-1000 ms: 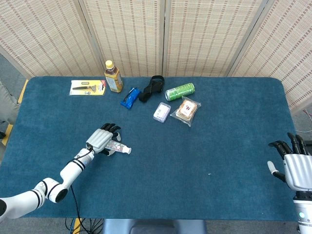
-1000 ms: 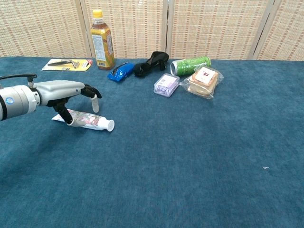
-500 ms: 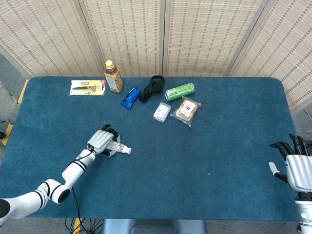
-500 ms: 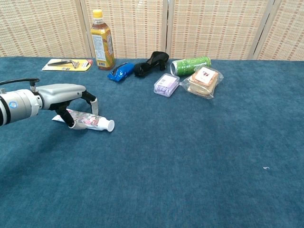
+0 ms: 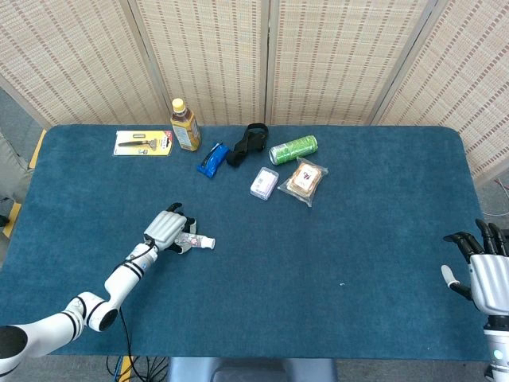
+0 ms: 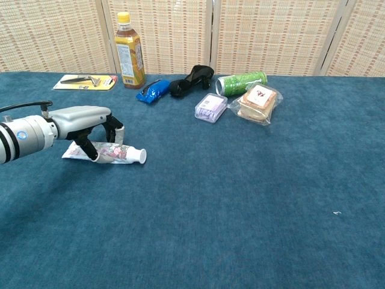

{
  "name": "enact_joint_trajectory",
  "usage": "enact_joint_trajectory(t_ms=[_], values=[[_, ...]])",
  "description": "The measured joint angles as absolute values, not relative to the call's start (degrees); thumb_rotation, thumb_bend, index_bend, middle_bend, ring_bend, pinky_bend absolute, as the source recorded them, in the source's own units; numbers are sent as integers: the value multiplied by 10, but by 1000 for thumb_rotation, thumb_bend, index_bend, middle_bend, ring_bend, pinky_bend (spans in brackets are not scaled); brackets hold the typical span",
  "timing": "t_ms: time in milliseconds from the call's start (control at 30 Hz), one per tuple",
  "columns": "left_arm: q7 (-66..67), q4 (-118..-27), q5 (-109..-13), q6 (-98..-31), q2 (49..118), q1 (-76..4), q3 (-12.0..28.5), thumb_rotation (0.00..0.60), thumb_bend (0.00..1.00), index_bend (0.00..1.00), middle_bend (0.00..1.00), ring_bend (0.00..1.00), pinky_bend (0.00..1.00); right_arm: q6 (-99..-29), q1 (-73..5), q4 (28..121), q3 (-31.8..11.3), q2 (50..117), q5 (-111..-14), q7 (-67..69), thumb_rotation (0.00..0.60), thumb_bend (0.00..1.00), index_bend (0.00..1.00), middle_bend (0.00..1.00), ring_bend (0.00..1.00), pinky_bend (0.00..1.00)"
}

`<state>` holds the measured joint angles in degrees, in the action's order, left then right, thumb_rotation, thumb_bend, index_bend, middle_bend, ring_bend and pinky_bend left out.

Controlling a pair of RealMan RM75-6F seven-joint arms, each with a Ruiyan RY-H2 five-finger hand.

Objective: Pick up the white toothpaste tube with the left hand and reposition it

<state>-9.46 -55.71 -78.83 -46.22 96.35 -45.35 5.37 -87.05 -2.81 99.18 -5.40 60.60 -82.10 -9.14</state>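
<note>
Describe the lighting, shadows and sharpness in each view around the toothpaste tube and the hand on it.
Head view: soft, even light, no glare; the left hand covers most of the white toothpaste tube, whose print is too small to read. Chest view: the left hand and tube look sharp, with only a faint shadow on the blue tabletop beneath them; no motion blur.

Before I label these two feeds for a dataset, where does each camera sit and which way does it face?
Head view: high above the near edge, looking steeply down on the whole table; shows the left hand on the toothpaste tube and the right hand.
Chest view: low, looking across the table toward the screens; shows only the left hand.
Shared: left hand, toothpaste tube, tea bottle.
</note>
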Motion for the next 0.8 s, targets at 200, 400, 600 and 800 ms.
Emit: enact_joint_trajectory(t_ms=[200,400,600,800], values=[[-130,-559,-805,-469,946,-454,51,593,432,571,634,407,89,-861,-37,1000,-54,600,-836,-92,600,246,338,337,209,63],[-156,-610,-816,-469,892,-457,51,566,448,574,639,407,91,-837,-65,1019,-55,587,-872,-89,600,331,338,337,205,64],[-171,-682,-816,-458,826,-466,59,562,452,577,646,410,94,-793,-112,1047,-62,575,-909,-93,600,350,338,337,196,63],[-205,-746,-804,-423,762,-482,74,569,467,584,656,415,92,-735,-169,1072,-71,570,-940,-90,600,378,338,325,153,63]])
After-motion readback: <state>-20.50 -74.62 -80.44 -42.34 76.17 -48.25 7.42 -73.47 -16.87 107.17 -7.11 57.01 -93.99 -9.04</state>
